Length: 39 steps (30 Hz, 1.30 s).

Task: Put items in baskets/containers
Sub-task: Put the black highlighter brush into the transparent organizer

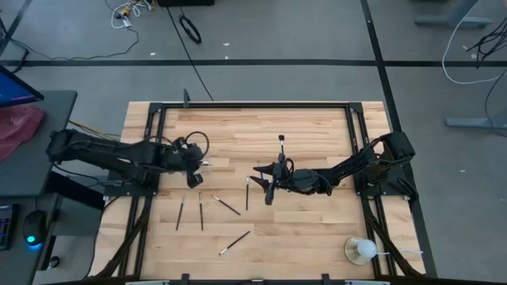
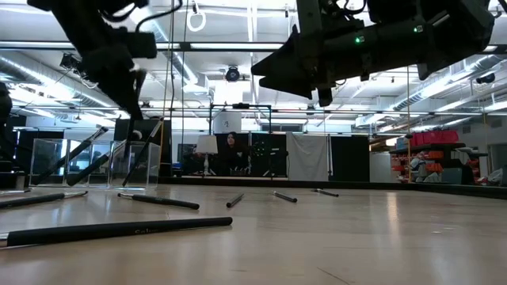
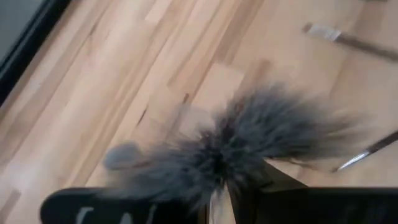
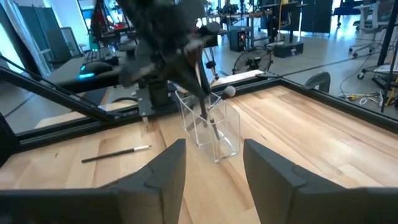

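Note:
The clear plastic holder (image 4: pixel 210 127) stands on the wooden table at its left, with dark brush handles (image 2: pixel 146 146) leaning inside it. My left gripper (image 3: pixel 221 200) hovers above it (image 2: pixel 131 93), shut on a makeup brush with a fluffy grey tuft (image 3: pixel 249 140). My right gripper (image 4: pixel 214 177) stands level near the table's middle (image 1: pixel 265 180), pointing at the holder, open with nothing between its fingers. Several slim brushes (image 1: pixel 200 210) lie flat on the table nearer the front edge, and one (image 2: pixel 119 229) lies close to the low camera. My left gripper pinches a makeup brush between its two fingers, slanting down from above. The grey bristle tuft (image 3: pixel 267 134) sticks out just ahead of the fingertips and hides the place of contact. The brush is lifted clear of the table, over the holder.
A white ball-like object with a stick (image 1: pixel 361 250) sits at the near right corner. One more brush (image 1: pixel 281 147) lies toward the far middle. Black frame rails (image 1: pixel 238 105) run round the table. Bare wood lies between my right gripper and the holder.

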Tool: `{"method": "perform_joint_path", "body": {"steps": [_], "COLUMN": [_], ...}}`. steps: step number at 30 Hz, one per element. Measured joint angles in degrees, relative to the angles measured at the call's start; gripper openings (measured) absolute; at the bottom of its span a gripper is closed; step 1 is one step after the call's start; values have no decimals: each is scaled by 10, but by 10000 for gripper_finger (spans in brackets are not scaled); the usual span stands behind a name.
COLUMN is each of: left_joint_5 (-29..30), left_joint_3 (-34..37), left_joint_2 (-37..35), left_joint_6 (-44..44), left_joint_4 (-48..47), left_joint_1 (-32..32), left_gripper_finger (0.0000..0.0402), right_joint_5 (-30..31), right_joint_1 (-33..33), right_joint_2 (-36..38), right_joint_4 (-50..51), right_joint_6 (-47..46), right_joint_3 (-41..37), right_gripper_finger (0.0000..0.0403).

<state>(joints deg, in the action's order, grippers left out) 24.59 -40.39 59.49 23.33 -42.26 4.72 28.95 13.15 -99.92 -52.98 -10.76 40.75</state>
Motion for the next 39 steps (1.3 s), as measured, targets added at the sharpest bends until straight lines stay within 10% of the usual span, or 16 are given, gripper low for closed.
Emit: {"method": "perform_joint_path", "body": {"steps": [12, 28, 39], "left_joint_5": [-5, -3, -95], "left_joint_3": [5, -36, -66], "left_joint_2": [82, 90, 90], "left_joint_6": [-24, -64, -54], "left_joint_4": [27, -2, -48], "left_joint_1": [-27, -28, 3], "left_gripper_finger": [51, 212, 182], "right_joint_5": [0, 1, 1], "right_joint_1": [0, 0, 0], "right_joint_2": [0, 0, 0], "right_joint_4": [10, 18, 23], "right_joint_6": [-8, -8, -8], "right_joint_3": [0, 0, 0], "right_gripper_finger": [164, 164, 164]}}
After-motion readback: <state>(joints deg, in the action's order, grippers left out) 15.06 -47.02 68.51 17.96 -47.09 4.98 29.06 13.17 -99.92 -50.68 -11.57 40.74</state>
